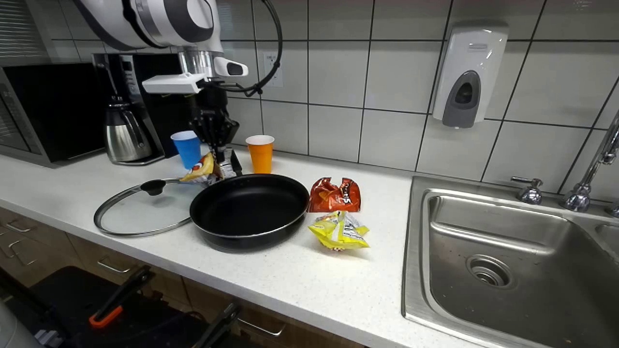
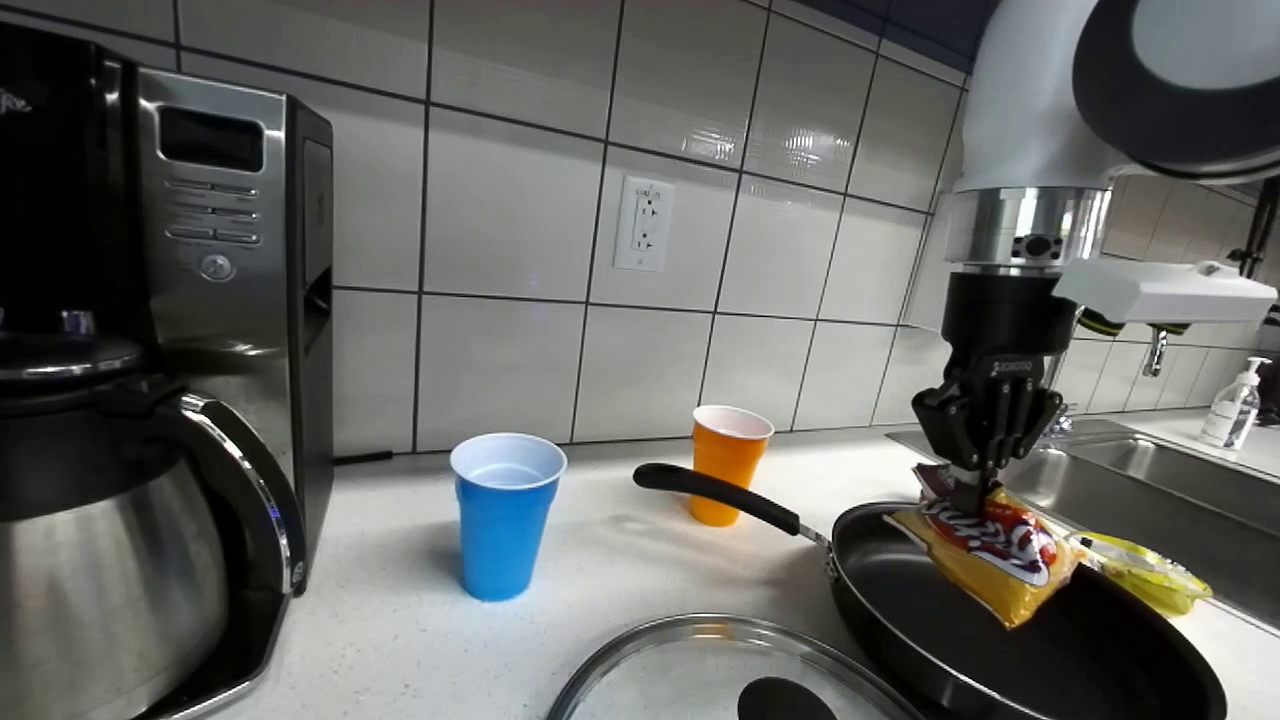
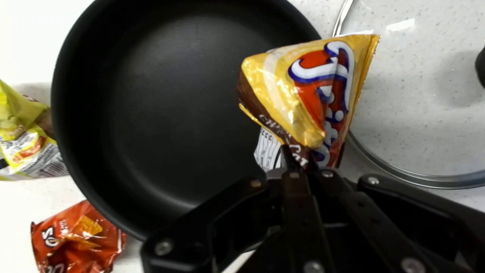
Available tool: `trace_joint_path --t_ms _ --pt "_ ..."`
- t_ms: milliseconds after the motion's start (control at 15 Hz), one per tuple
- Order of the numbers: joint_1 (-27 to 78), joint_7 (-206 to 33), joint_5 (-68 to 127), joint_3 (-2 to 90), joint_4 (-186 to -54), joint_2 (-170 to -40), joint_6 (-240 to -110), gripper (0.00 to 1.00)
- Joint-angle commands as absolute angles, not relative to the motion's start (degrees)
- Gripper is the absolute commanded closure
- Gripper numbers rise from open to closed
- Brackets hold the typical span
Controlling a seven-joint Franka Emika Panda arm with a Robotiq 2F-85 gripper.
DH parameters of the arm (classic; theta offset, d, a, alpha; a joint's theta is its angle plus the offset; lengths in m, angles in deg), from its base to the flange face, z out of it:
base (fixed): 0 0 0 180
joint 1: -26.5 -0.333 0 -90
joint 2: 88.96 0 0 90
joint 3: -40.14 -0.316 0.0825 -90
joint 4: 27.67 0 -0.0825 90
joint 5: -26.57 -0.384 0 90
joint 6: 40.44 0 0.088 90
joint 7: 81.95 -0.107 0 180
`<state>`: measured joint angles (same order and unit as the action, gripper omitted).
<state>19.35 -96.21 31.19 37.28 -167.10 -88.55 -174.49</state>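
Observation:
My gripper (image 3: 299, 157) is shut on one end of a yellow, red and brown chip bag (image 3: 291, 83). In an exterior view the bag (image 2: 1010, 560) hangs tilted below the fingertips, in front of the black pan (image 2: 1110, 660). From above, in the wrist view, it overlaps the pan's rim on the side of the glass lid (image 3: 416, 121). The pan (image 1: 249, 205) holds nothing that I can see. Beside it lie a red chip bag (image 1: 335, 195) and a crumpled bright yellow bag (image 1: 339, 232). The pinched end of the held bag is partly hidden by the fingers.
Behind the pan stand an orange cup (image 1: 261, 154) and a blue cup (image 2: 505, 520). The pan's handle (image 2: 710, 492) points toward the wall side. A coffee maker with a steel carafe (image 1: 128, 137) is at one end, a steel sink (image 1: 416, 251) at the other.

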Motion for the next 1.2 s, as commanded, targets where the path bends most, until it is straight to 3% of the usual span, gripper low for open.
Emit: trace_joint_path --t_ms 0,1133 --pt "22.68 -93.62 32.99 38.81 -170.73 -85.69 -177.42 0.99" --pt "24.55 -87.94 34.40 40.14 -173.10 -92.18 -193.12 0.99"
